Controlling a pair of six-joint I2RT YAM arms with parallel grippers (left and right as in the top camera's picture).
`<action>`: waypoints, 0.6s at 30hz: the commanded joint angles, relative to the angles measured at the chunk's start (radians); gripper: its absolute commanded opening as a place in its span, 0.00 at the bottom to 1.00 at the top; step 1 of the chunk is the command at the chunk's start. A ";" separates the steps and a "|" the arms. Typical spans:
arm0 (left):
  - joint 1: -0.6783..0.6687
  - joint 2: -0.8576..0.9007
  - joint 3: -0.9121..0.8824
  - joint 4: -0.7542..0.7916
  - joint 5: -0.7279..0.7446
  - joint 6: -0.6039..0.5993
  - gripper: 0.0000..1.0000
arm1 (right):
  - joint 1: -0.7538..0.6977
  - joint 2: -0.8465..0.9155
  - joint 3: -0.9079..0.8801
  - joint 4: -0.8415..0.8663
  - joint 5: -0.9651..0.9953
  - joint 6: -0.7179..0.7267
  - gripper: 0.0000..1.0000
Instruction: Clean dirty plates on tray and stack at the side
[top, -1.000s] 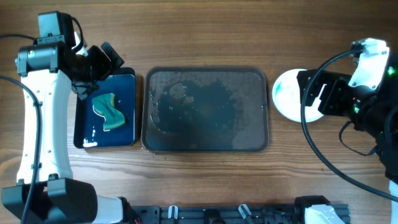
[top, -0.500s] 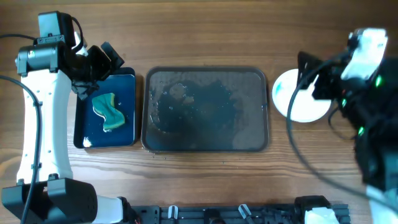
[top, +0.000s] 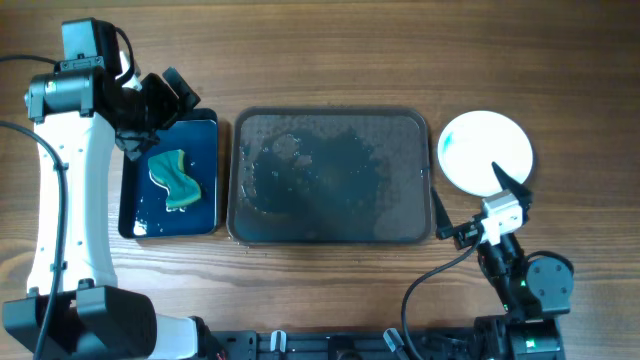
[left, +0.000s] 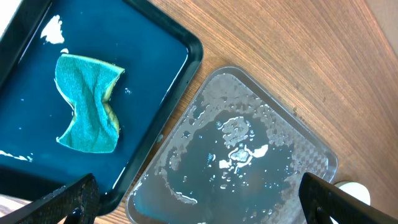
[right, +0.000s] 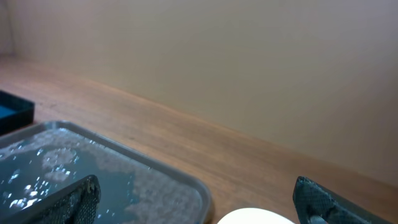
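Where the plate (top: 485, 152) sits: on the counter (top: 330, 50), right of the wet tray (top: 330, 111), perhaps a single one.
Left end effector (top: 158, 112): wide open, empty, above the blue pan (top: 205, 140).
Right end effector (top: 475, 200): wide open, empty, near the plate.

The wet grey tray (top: 234, 180) lies open from above, with bare worktop (top: 330, 285) before and behind it, while the right gripper (top: 478, 208) hangs just beside the near edge of the white plate (top: 485, 150) and the left gripper (top: 163, 112) crowds the far corner of the blue tray (top: 200, 215), near the sponge (top: 175, 180).
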 joint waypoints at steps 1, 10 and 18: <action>-0.002 0.006 0.003 0.000 0.012 -0.002 1.00 | 0.000 -0.055 -0.059 0.018 -0.036 -0.019 1.00; -0.002 0.006 0.003 0.000 0.012 -0.002 1.00 | 0.000 -0.132 -0.132 0.062 -0.039 -0.018 0.99; -0.002 0.006 0.003 0.000 0.012 -0.002 1.00 | 0.000 -0.185 -0.131 -0.022 -0.039 -0.018 1.00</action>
